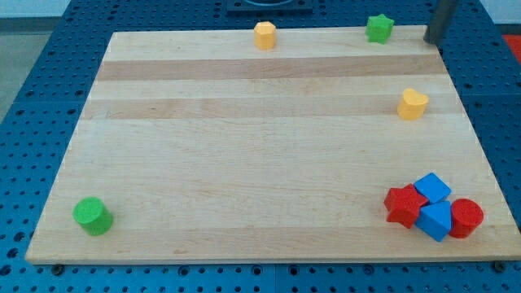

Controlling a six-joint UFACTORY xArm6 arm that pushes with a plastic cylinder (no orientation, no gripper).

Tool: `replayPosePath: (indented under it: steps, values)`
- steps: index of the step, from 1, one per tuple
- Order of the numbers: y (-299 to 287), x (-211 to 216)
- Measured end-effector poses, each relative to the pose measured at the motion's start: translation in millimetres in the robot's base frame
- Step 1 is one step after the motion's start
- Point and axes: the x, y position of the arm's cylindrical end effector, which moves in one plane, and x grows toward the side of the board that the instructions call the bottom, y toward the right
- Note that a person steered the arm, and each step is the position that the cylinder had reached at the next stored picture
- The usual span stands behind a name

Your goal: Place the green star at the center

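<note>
The green star [379, 28] lies at the top edge of the wooden board [244, 138], towards the view's right. My tip [431, 40] is at the board's top right corner, to the right of the green star and apart from it. Only the lower part of the dark rod shows.
A yellow hexagon [264, 35] sits at the top edge near the middle. A yellow heart [413, 104] lies at the right. A green cylinder [92, 216] is at the bottom left. At the bottom right cluster a red star [404, 205], a blue cube, a blue triangular block and a red cylinder [466, 217].
</note>
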Motion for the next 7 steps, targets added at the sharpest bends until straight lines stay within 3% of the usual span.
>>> replayPosePath:
  steps: [3,7]
  values:
    - [-84,-14]
    - [-127,33]
